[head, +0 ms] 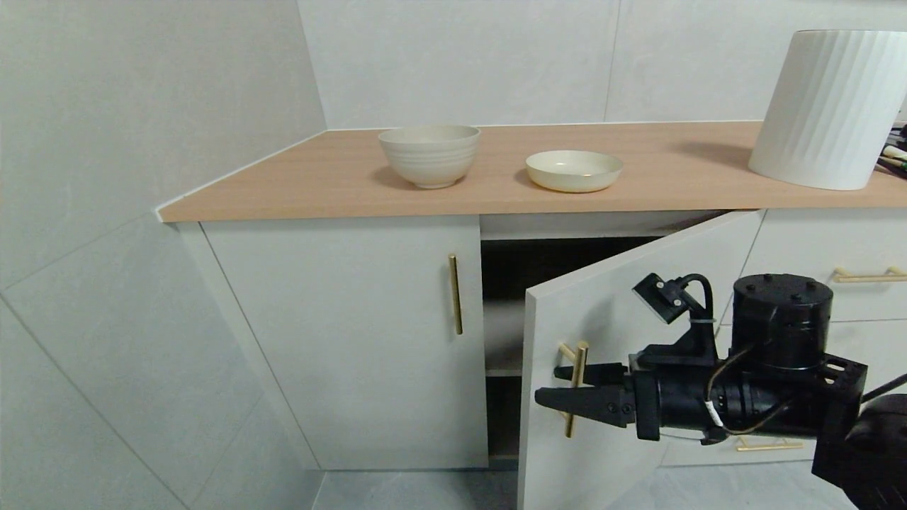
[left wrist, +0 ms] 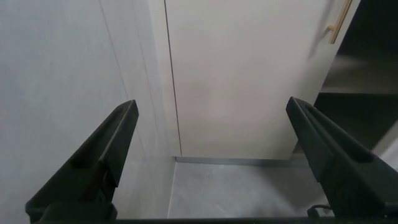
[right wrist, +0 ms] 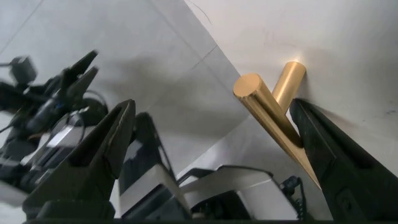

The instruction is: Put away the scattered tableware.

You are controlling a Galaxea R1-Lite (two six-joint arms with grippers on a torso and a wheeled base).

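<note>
A ribbed beige bowl point(head: 429, 156) and a shallow cream dish point(head: 574, 170) stand side by side on the wooden countertop point(head: 340, 188). Below them, the right cabinet door point(head: 623, 283) is swung partly open, showing dark shelves point(head: 503, 333). My right gripper point(head: 549, 384) point(right wrist: 211, 106) is open at that door's gold handle point(head: 575, 386) point(right wrist: 273, 118), one finger on each side of the bar, which lies close to one finger point(right wrist: 336, 162). My left gripper point(left wrist: 211, 106) is open and holds nothing, low in front of the closed left cabinet door point(left wrist: 242, 81).
A tall white ribbed container point(head: 829, 106) stands at the counter's right end. The closed left door point(head: 340, 333) has a gold handle point(head: 455, 294) point(left wrist: 339, 22). Drawers with gold pulls point(head: 868, 275) are to the right. A tiled wall point(head: 85, 212) closes the left side.
</note>
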